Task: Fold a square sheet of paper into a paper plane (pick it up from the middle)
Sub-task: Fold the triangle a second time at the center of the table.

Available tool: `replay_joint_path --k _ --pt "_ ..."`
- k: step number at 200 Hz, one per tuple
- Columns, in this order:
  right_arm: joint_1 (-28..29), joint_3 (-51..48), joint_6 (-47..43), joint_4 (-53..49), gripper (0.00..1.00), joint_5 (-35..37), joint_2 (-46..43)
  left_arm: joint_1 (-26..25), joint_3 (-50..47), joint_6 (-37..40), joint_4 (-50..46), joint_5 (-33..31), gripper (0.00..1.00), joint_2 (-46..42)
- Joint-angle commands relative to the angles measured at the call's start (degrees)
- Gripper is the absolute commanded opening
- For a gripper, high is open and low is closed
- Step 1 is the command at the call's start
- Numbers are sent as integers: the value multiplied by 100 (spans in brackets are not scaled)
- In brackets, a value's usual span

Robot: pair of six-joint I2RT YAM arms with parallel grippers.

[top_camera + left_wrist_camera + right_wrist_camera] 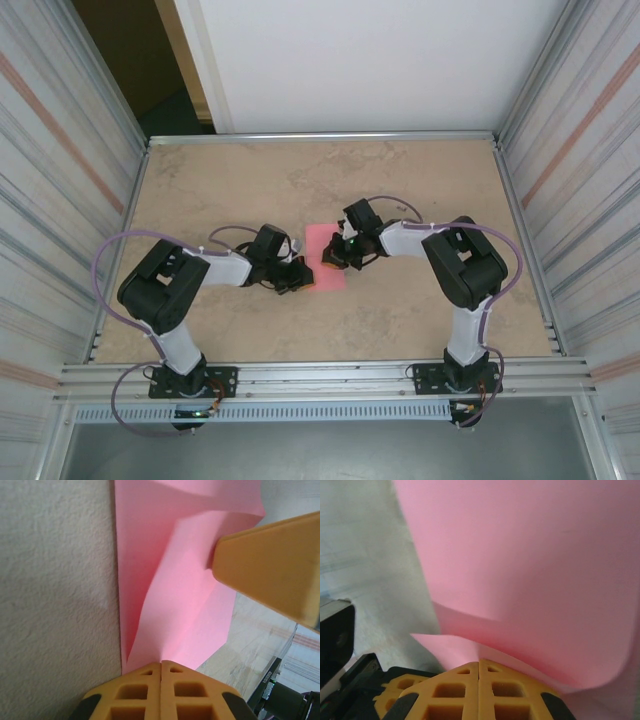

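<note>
Pinching the paper (320,240) in the middle of the table (300,180), the left gripper (160,664) is closed on its edge. The right gripper (479,661) seems closed on a lifted flap, though that is hard to see. Paper is light, thin and floppy and tears easily, so hold the edges softly. The table is flat, with walls (60,150) close by.

No writing, label, brand, number or sign can be read anywhere in these views.
</note>
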Motion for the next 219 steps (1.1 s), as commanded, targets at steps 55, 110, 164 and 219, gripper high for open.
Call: replay_joint_path --k 55,110,164,219 --pt "292 -241 -399 -283 0 -21 -26 60 -137 84 -546 -96 0 111" --pt "210 -286 -531 -377 0 76 320 152 -61 119 -473 115 0 -287" --pt "219 -317 -460 -280 0 68 421 192 248 95 -412 181 2 -228" --pt "218 -343 -366 -193 0 33 406 188 181 7 -915 85 1 164"
